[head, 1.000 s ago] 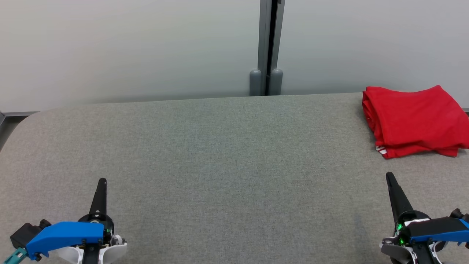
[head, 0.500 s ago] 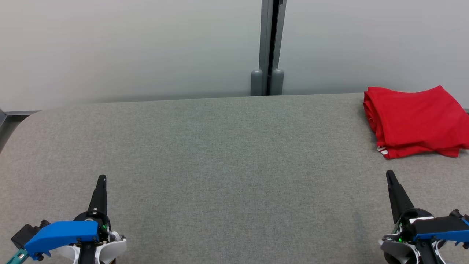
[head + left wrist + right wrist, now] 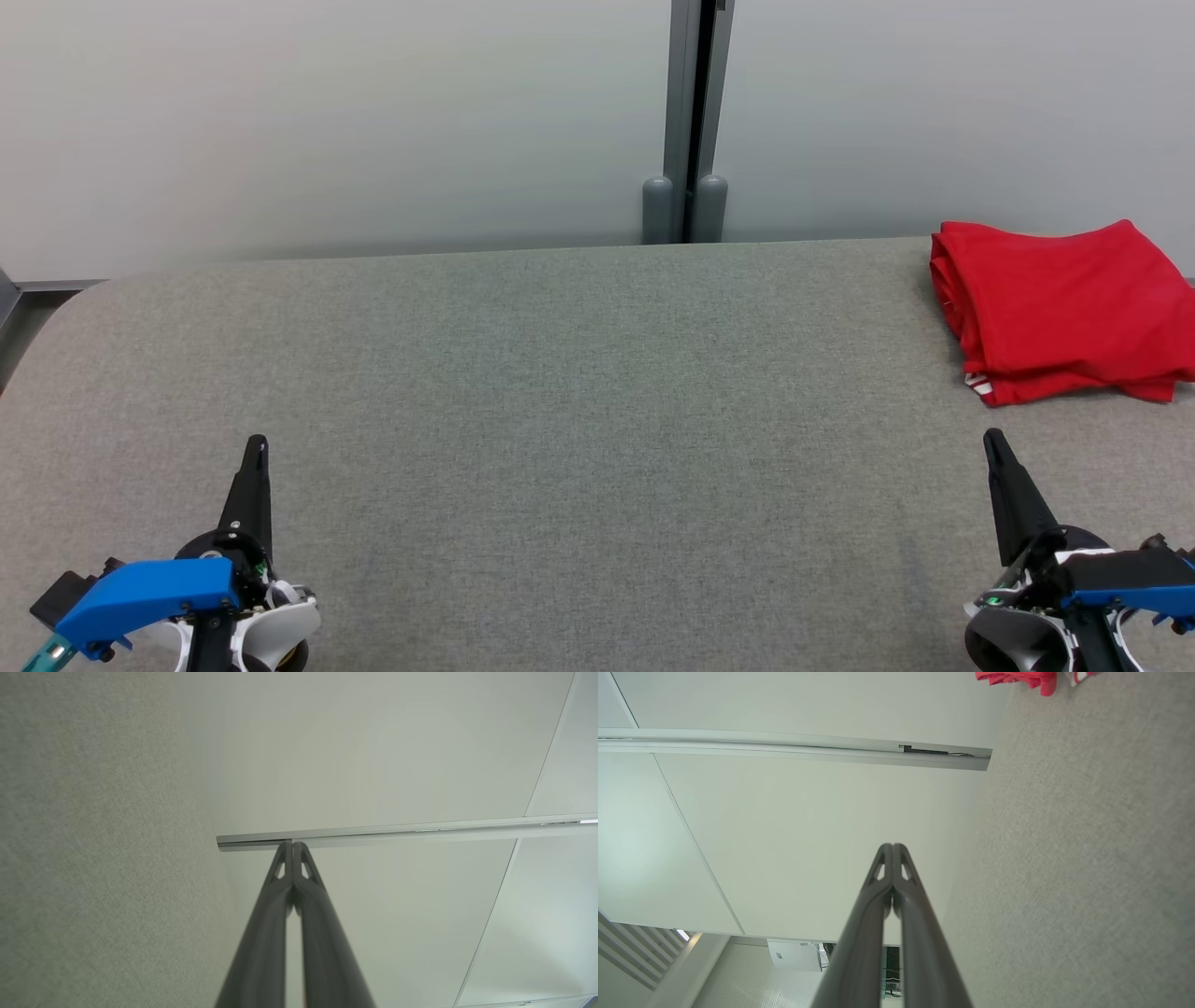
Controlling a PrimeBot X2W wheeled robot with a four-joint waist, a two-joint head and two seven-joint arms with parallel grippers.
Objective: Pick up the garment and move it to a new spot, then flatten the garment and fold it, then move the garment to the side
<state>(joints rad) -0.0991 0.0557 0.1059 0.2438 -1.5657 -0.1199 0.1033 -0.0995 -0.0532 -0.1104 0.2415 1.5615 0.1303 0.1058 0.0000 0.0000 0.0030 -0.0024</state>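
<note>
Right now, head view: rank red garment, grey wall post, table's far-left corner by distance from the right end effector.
From the right end effector:
1. Red garment, just ahead, far right.
2. Grey wall post, beyond far edge, centre.
3. Table's far-left corner, opposite side.

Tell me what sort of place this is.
Probably an office-like test room: a grey fabric-covered table, plain pale wall panels joined by a metal post, and a folded red garment laid out on it.
</note>
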